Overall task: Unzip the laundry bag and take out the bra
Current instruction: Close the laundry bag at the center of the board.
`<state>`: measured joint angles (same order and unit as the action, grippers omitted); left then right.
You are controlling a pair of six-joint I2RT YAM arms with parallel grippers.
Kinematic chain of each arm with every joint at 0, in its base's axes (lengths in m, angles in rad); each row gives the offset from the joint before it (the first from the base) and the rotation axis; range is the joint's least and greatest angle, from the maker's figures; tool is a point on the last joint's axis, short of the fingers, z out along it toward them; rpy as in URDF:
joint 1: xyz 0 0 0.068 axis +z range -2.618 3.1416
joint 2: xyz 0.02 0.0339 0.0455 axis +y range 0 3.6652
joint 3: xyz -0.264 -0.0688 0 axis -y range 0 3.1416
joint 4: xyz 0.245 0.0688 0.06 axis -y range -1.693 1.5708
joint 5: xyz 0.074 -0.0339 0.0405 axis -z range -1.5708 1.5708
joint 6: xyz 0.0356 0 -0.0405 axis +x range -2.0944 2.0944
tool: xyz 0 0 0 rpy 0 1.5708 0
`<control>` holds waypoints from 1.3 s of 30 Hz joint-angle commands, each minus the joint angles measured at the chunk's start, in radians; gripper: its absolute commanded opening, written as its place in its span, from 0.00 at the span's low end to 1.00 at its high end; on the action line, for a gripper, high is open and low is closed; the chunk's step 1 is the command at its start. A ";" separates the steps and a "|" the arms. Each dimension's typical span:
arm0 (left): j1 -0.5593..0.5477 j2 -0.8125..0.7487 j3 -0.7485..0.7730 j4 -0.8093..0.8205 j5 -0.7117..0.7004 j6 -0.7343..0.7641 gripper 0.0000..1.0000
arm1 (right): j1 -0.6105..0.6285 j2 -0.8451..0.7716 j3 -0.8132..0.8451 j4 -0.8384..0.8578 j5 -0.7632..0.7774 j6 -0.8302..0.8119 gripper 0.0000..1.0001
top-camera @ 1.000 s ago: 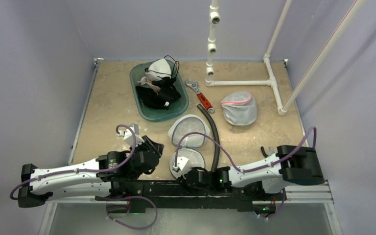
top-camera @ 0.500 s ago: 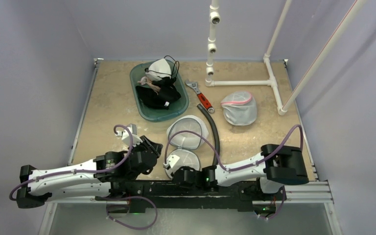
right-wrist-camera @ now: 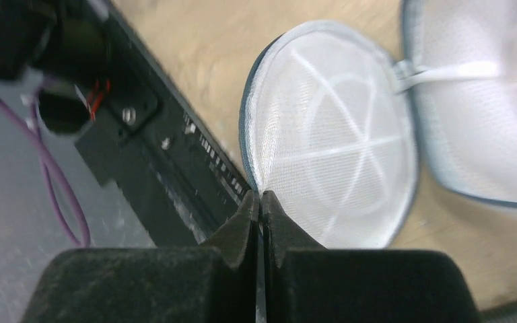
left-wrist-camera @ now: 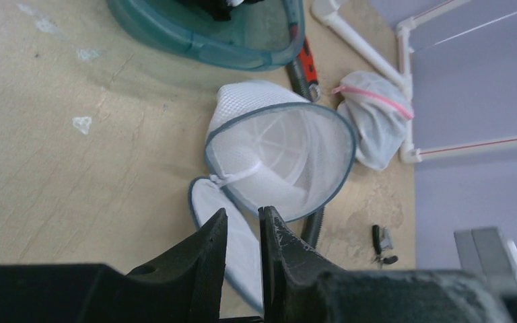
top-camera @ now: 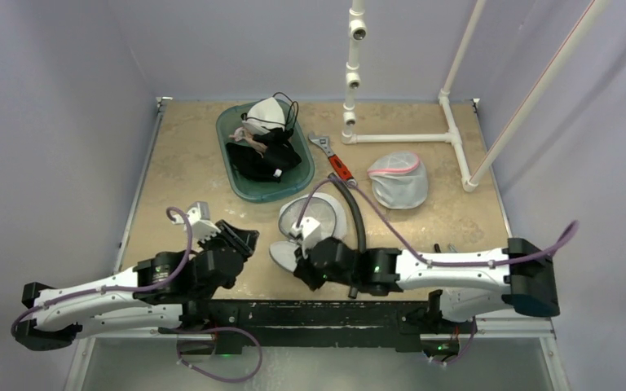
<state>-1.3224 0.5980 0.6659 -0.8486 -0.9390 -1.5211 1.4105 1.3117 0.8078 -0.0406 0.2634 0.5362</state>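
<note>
The white mesh laundry bag (top-camera: 314, 213) with a grey-blue rim lies unzipped near the table's middle, and its round lid (top-camera: 284, 256) hangs off by a white strap. In the left wrist view the bag's mouth (left-wrist-camera: 279, 158) faces me and I see only white mesh inside; no bra shows in it. My right gripper (top-camera: 300, 249) is shut on the lid's rim (right-wrist-camera: 261, 195) and holds the lid (right-wrist-camera: 330, 134) tilted up. My left gripper (top-camera: 244, 237) is left of the bag, empty, its jaws a narrow gap apart (left-wrist-camera: 242, 217), above the lid (left-wrist-camera: 239, 249).
A teal basin (top-camera: 240, 183) at the back holds black and white garments. A red-handled wrench (top-camera: 338, 167), a black hose (top-camera: 359, 224), a second closed mesh bag with pink zipper (top-camera: 398, 179) and a white PVC pipe frame (top-camera: 399, 137) are nearby. A small black clip (top-camera: 443, 249) lies right.
My right gripper has moved away from the near edge toward the bag, carrying the lid up and left. My left arm has risen a little.
</note>
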 commanded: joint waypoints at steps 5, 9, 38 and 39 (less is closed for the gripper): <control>0.003 -0.037 0.105 0.020 -0.109 0.175 0.25 | -0.329 -0.169 -0.001 0.102 -0.307 -0.055 0.00; 0.003 -0.021 0.088 0.093 -0.105 0.257 0.30 | -0.483 -0.201 -0.026 0.187 -0.465 -0.018 0.00; 0.003 0.174 -0.114 0.528 0.031 0.391 0.39 | -0.949 -0.081 -0.094 0.479 -0.607 0.111 0.00; 0.003 0.187 -0.117 0.552 0.036 0.397 0.39 | -0.953 -0.066 -0.092 0.481 -0.602 0.110 0.00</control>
<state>-1.3224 0.7528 0.5629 -0.4053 -0.9279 -1.1576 0.4793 1.2152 0.7116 0.3626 -0.3332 0.6304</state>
